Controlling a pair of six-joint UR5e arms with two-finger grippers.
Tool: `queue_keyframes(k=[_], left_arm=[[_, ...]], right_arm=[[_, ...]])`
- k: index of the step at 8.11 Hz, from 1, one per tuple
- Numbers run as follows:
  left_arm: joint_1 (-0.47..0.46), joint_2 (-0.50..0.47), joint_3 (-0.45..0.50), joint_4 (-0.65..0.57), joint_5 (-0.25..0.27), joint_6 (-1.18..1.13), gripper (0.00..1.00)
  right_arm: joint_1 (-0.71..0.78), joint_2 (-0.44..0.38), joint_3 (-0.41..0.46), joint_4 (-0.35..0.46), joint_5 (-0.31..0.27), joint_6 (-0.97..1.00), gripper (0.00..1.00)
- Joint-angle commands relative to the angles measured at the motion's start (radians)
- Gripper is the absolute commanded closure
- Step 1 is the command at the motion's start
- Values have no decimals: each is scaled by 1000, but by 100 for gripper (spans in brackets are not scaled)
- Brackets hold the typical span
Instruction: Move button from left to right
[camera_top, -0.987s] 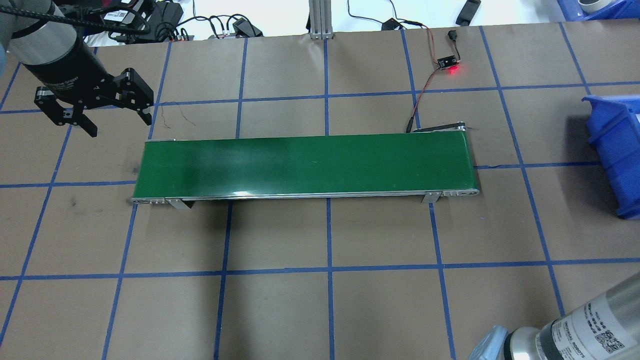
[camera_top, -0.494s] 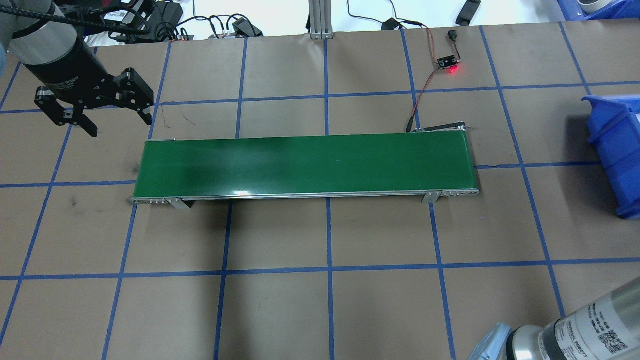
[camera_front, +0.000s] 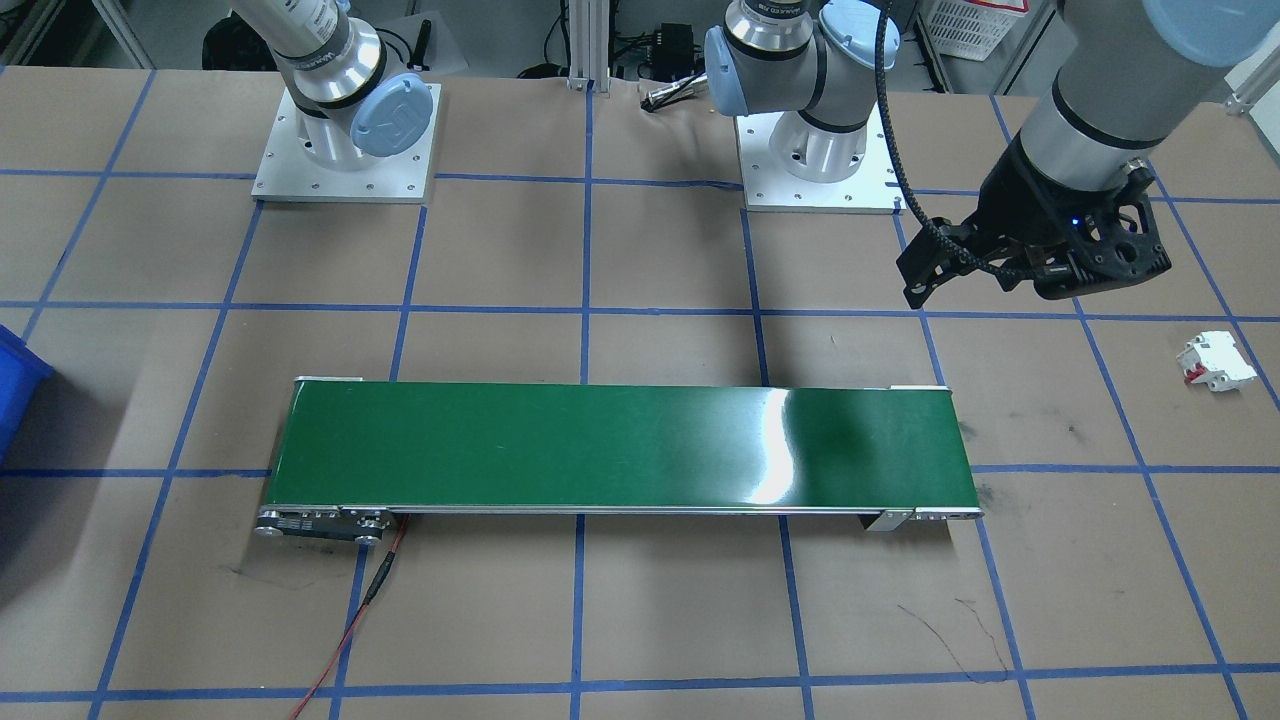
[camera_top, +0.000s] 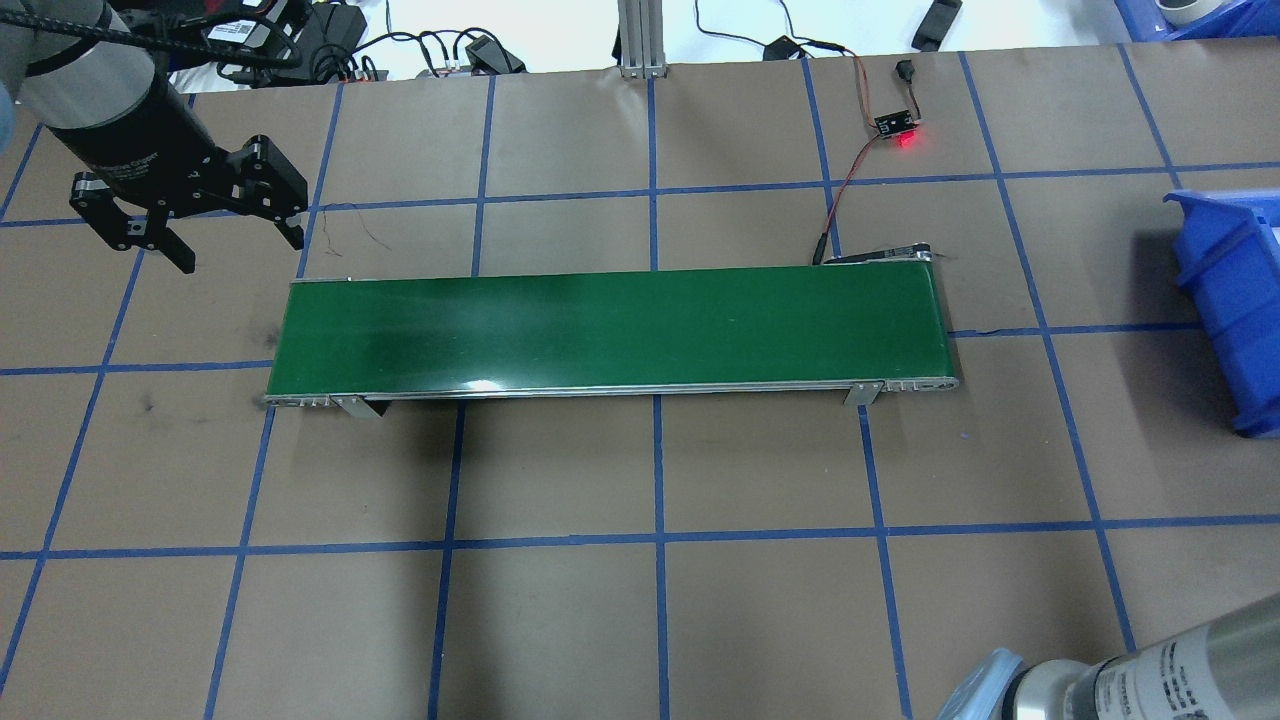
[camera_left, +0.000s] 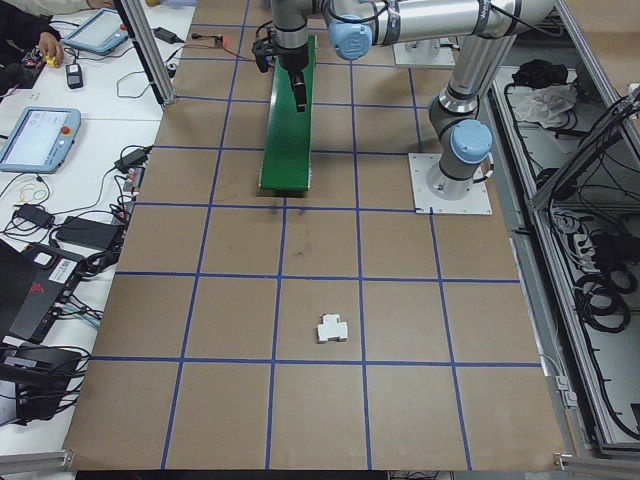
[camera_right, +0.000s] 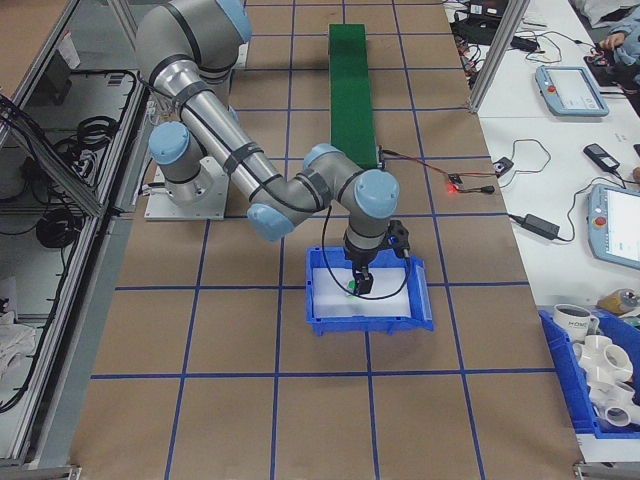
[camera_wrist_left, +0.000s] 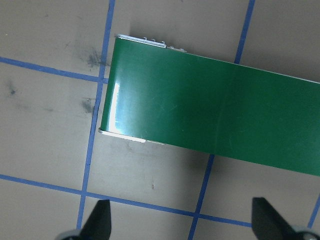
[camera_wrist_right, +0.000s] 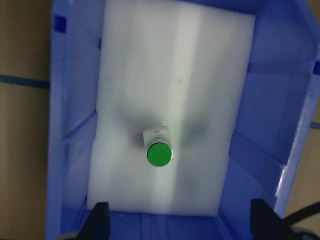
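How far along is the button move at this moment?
Done, by the look of it: the button lies on the white foam inside the blue bin at the robot's right end of the table, free of the right tool, whose fingers stand apart above it. The green conveyor belt is bare. The left tool hangs open, holding nothing, beside the belt's left end. Little seems left beyond withdrawing.

Seen from the table's end: the near arm reaches down so its right gripper (camera_right: 359, 285) hangs over a blue bin (camera_right: 420, 305), above a small green-capped button (camera_right: 351, 288). A green conveyor belt (camera_right: 351, 75) lies beyond.
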Motion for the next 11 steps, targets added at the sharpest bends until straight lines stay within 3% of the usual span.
queue_keyframes(k=[1, 3, 4, 7, 9, 11], left_arm=[[-2, -3, -1, 0, 60, -1, 0], [-18, -11, 5, 26, 67, -11, 0], [-41, -11, 9, 26, 67, -13, 0], [-124, -25, 12, 55, 49, -76, 0], [-149, -26, 11, 57, 50, -80, 0], [-147, -20, 3, 55, 56, -79, 0]], right_arm=[[156, -168, -4, 163, 19, 207, 0], [342, -261, -1, 266, 41, 399, 0], [432, -296, -1, 294, 79, 529, 0], [607, -337, 0, 301, 130, 784, 0], [806, -355, 3, 304, 78, 1023, 0], [890, -342, 8, 304, 73, 1122, 0]])
